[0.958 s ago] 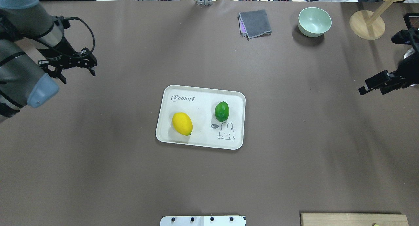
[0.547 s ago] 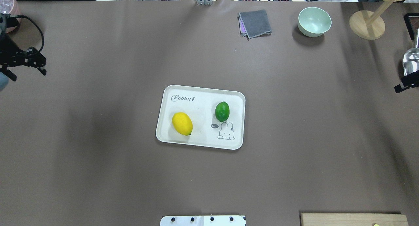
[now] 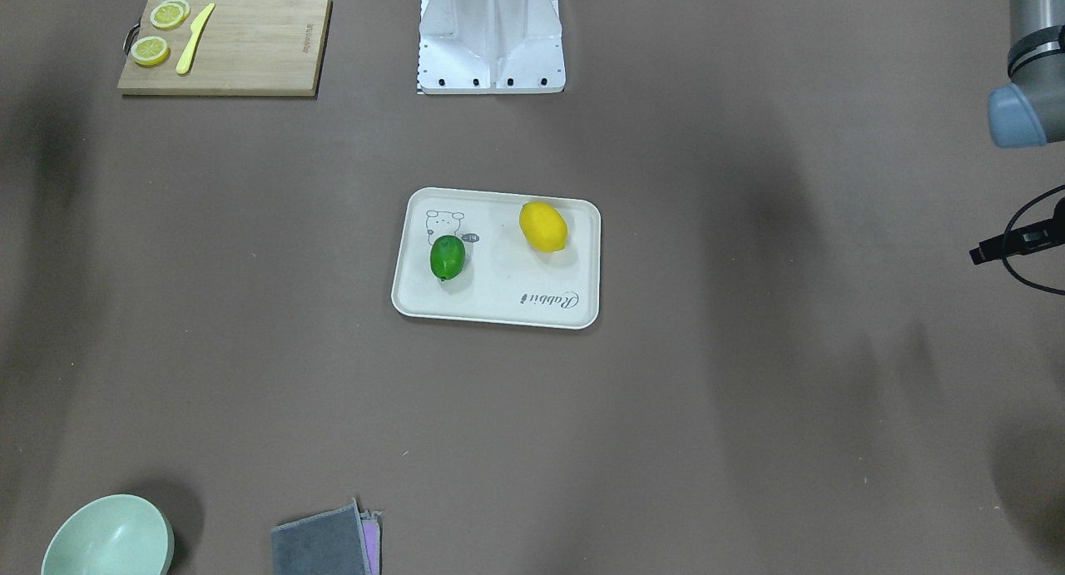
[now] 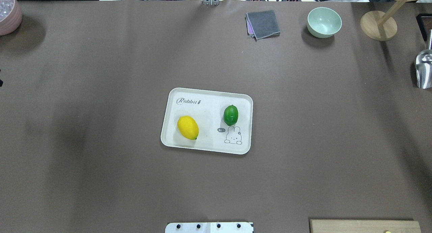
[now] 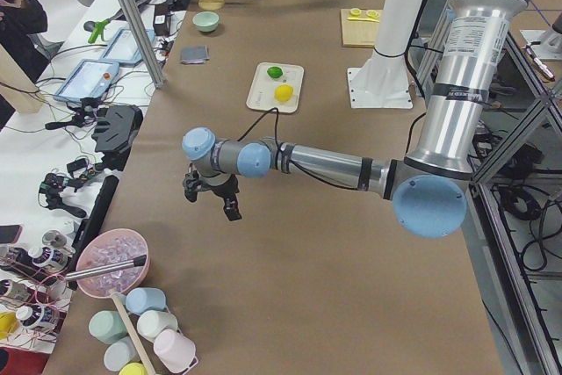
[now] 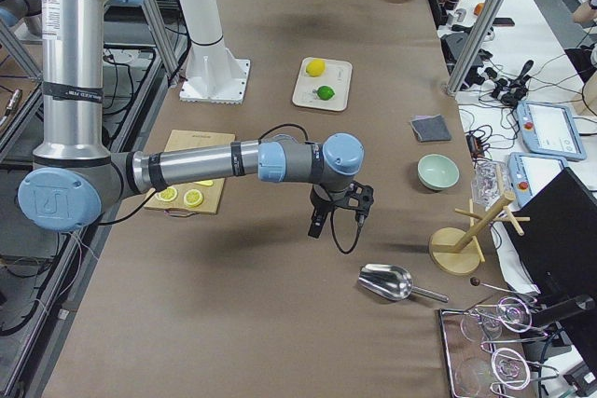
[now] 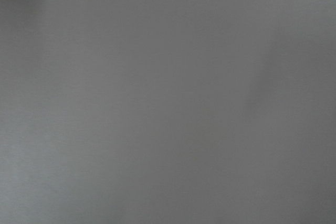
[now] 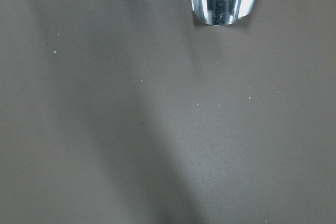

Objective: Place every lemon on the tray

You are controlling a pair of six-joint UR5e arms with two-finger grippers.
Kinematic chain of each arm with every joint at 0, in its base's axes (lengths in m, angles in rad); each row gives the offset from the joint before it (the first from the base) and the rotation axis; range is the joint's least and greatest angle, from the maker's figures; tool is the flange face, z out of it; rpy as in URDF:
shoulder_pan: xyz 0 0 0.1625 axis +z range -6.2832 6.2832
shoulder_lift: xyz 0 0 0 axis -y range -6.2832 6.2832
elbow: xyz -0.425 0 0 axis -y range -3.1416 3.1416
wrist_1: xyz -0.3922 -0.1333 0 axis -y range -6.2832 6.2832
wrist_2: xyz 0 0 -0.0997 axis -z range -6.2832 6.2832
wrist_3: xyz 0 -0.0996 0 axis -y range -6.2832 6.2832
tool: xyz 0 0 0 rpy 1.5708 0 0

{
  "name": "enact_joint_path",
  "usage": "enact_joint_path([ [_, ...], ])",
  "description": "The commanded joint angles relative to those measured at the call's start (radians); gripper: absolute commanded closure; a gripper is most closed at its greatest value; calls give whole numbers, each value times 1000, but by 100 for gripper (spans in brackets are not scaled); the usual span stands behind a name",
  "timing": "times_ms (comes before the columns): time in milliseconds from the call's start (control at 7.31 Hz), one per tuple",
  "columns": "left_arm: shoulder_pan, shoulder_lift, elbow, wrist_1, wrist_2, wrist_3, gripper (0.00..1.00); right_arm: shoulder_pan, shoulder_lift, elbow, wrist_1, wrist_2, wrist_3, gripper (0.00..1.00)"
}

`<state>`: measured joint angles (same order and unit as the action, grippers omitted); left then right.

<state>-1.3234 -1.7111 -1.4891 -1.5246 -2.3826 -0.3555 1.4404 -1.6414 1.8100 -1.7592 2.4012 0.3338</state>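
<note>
I'm watching the left gripper [image 5: 212, 205] and right gripper [image 6: 336, 226] hovering at opposite ends of the table [image 4: 101, 175], well apart from the tray [image 4: 206, 98].
Both grippers' jaws are standing wide open; the right one is hanging near a metal scoop [image 6: 384, 280]. Wide brown tabletop is stretching all round the tray, whose grey script is reading "Rabbit"; the yellow lemon [image 4: 188, 127] and green lemon [image 4: 231, 115] are lying on it, apart.

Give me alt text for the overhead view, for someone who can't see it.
A cream tray at the centre of a brown table holds a yellow lemon and a green lemon, lying apart. A grey cloth and a pale green bowl sit along the far edge.
</note>
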Motion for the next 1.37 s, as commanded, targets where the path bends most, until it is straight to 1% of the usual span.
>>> enact_joint_path([
  [0,-81,112,18,-58,-3,126,2,18,0,8,-32,-57,-86,1],
  [137,-111,163,12,-102,-9,133,2,21,0,6,-32,-57,-100,1],
  [274,-153,226,20,-142,-10,188,2,21,2,5,-28,-56,-102,1],
  [411,-210,257,26,-160,-10,228,2,21,0,0,-22,-53,-128,1],
  [547,-220,257,29,-160,-10,251,2,21,0,0,-20,-51,-153,1],
  [684,-259,257,29,-157,-4,307,2,21,0,3,-19,-51,-154,1],
  [821,-258,257,14,-149,20,357,2,21,0,-1,-19,-48,-153,1],
  [958,-269,257,-14,-146,23,366,2,21,-4,-3,-3,-48,-160,1],
  [1095,-266,252,-84,-76,19,365,2,21,-9,-3,0,-47,-160,1],
  [1232,-269,245,-155,40,16,366,2,21,-9,0,1,-47,-160,1],
])
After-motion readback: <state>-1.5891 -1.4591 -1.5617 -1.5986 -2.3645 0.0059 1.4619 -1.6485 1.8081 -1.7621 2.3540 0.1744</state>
